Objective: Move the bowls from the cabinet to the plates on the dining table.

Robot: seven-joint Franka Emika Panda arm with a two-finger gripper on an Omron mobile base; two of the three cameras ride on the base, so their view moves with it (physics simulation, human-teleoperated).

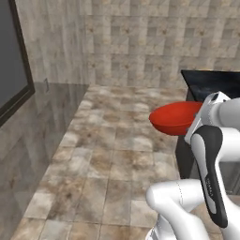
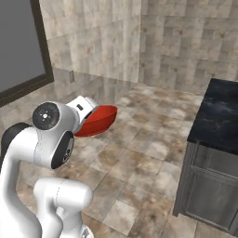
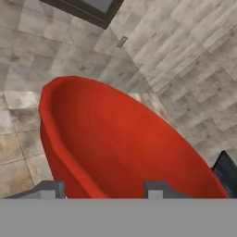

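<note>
Carrying the red bowl [image 1: 174, 117] by its rim, the gripper [image 3: 104, 189] has one finger inside the wall and one outside, jaws partly closed on it. The bowl hangs in the air at centre right of the left base view, above the tiled floor [image 1: 108, 140]. The black-topped island [image 2: 218, 116] stands at the right edge. Keeping the bowl level and moving smoothly should prevent it slipping.

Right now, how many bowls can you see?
1. The red bowl is held in the gripper by its rim, carried in the air above the tiled floor, near the black-topped island. Any other bowl may be out of view.
</note>
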